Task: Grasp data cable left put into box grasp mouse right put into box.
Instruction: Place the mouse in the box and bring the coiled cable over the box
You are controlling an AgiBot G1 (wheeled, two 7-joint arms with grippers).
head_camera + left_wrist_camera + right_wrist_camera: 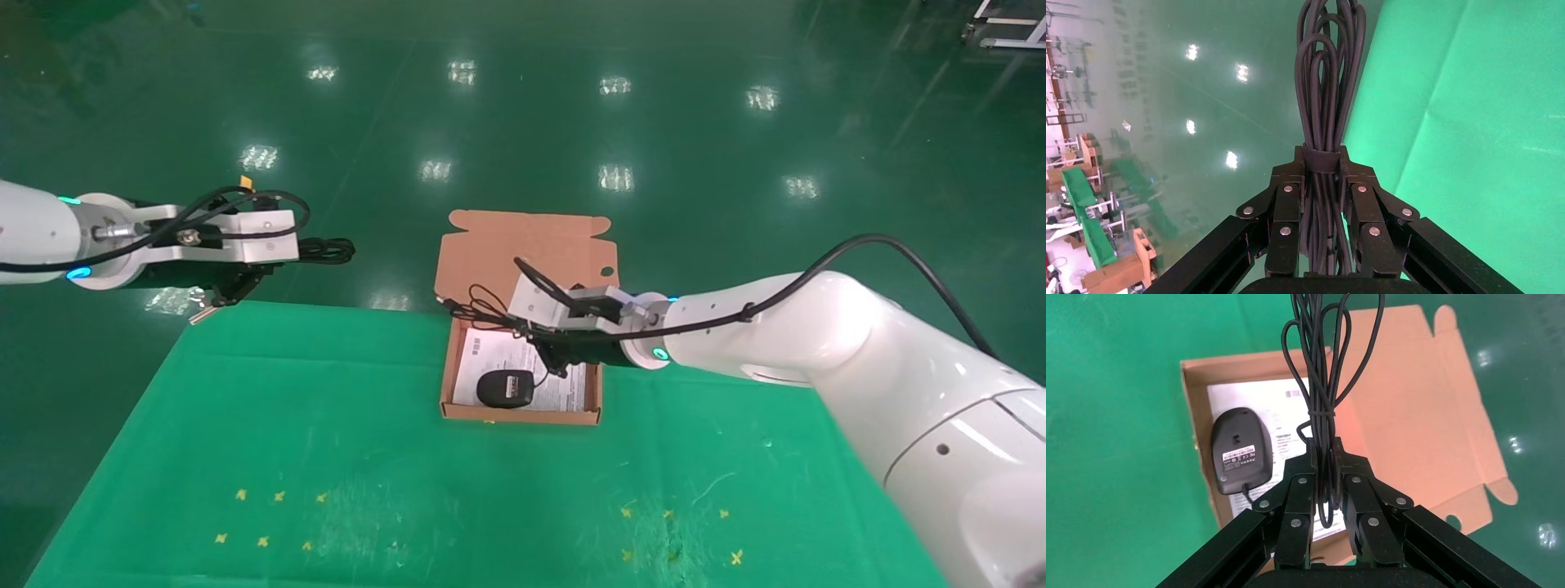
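The data cable (1327, 79) is a tight black bundle, and my left gripper (1321, 160) is shut on it at its strap. In the head view that gripper (306, 249) holds the cable (333, 249) in the air past the table's far left edge. The box (523, 416) lies open mid-table with its lid (531, 245) folded back. The mouse (505, 388) rests inside it on the white sheet, label side up. My right gripper (546, 355) hovers over the box, shut on the mouse's looped cord (1321, 386). The right wrist view shows the mouse (1239, 450), the box wall (1190, 416) and that gripper (1326, 450).
A green cloth (327, 425) covers the table, with small yellow cross marks (261, 541) near its front edge. The table's far edge (327, 307) runs just behind the box; beyond it lies glossy green floor (523, 122).
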